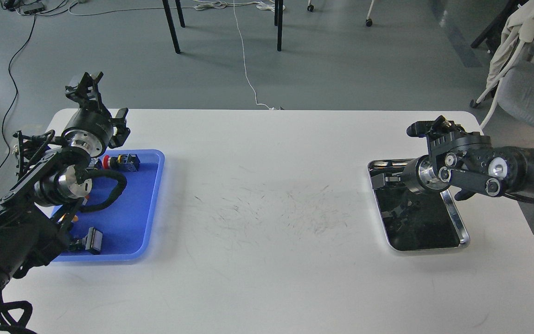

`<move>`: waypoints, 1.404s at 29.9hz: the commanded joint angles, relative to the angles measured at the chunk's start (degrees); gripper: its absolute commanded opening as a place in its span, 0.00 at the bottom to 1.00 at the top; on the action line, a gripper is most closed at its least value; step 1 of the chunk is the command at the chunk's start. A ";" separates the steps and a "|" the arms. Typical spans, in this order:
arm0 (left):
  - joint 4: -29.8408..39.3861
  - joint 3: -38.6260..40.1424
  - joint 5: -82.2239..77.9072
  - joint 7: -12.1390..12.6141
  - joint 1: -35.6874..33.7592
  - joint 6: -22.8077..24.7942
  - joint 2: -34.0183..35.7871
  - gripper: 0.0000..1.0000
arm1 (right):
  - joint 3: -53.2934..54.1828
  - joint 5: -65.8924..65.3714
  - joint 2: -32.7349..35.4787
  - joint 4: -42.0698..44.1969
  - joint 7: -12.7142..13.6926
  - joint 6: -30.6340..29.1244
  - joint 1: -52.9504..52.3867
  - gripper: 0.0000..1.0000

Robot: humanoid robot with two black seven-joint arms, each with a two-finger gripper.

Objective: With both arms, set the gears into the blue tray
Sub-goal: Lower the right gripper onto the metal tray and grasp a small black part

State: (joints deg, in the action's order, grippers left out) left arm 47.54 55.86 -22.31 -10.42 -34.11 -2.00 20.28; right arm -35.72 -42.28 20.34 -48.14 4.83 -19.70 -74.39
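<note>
The blue tray point(132, 208) lies at the table's left end, partly covered by my left arm. My left gripper point(84, 86) points up and away beyond the tray's far edge, above the table's back left corner; its fingers are spread wide and hold nothing. My right gripper point(387, 176) hangs low over the far left end of the shiny steel tray point(454, 218). Its fingers merge with the tray's dark bottom. I cannot pick out the gears: the dark tray floor shows only the arm's reflection.
In the blue tray lie a red-capped button switch point(118, 161), a black block point(92, 240) and a small orange piece point(74, 217). Scuffed white tabletop point(267, 208) separates the two trays. A grey chair point(526, 93) stands beyond the table's right corner.
</note>
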 commanded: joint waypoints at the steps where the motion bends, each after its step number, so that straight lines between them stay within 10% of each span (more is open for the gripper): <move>1: 0.01 0.04 -0.01 -0.03 0.10 -0.02 0.12 0.98 | -0.14 0.01 -0.04 0.33 -0.09 0.01 0.03 0.85; 21: -0.26 -0.05 -0.01 -0.04 0.19 -0.02 1.26 0.98 | -0.14 -1.05 0.49 1.12 -0.44 0.01 1.53 0.68; 31: -0.35 -0.14 -0.01 -0.04 0.36 -0.02 1.26 0.98 | -0.14 -0.96 0.75 1.12 -0.44 0.01 1.70 0.33; 35: -0.35 -0.05 -0.01 -0.04 0.36 -0.02 1.35 0.98 | -0.14 -0.96 0.93 1.12 -0.44 -0.17 1.70 0.02; 42: -0.35 -0.05 -0.01 -0.04 0.36 0.07 1.70 0.98 | 0.30 -0.70 1.28 0.68 -0.44 -0.08 0.04 0.02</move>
State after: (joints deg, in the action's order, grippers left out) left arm 47.18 55.81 -22.33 -10.46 -33.75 -1.96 21.90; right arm -35.84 -43.24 21.41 -47.11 4.40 -19.89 -73.28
